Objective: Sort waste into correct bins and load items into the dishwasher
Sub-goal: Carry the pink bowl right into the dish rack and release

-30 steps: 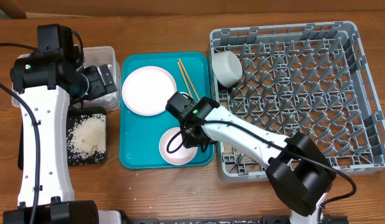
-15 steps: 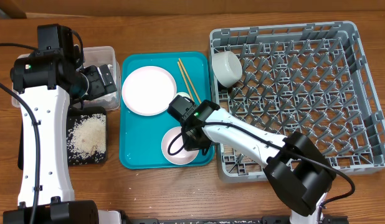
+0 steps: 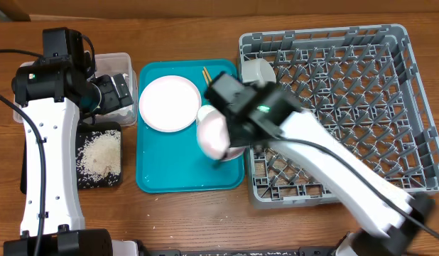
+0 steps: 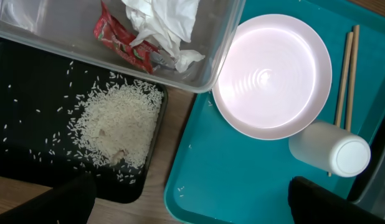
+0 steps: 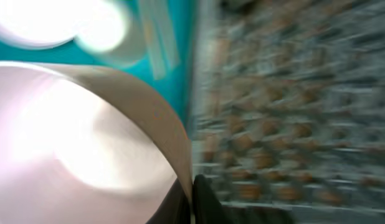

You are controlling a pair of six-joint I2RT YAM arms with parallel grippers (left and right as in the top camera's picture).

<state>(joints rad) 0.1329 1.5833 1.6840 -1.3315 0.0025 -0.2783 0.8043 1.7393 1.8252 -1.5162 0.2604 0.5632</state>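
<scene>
Overhead, the round white bowl hangs tilted over the teal plastic tray's right edge, just beside the grey latticed dish rack's left wall. The right pincer clamps its rim. The left pincer gapes wide, empty, near the clear plastic tub.

Left of me, the tub sits behind the flat tray: napkin and wrapper in the first, rice on the second. The big tray lies between them and the rack, bearing the plate, with 2 chopsticks and the cup right of it. The lifted bowl hangs over its right side.
</scene>
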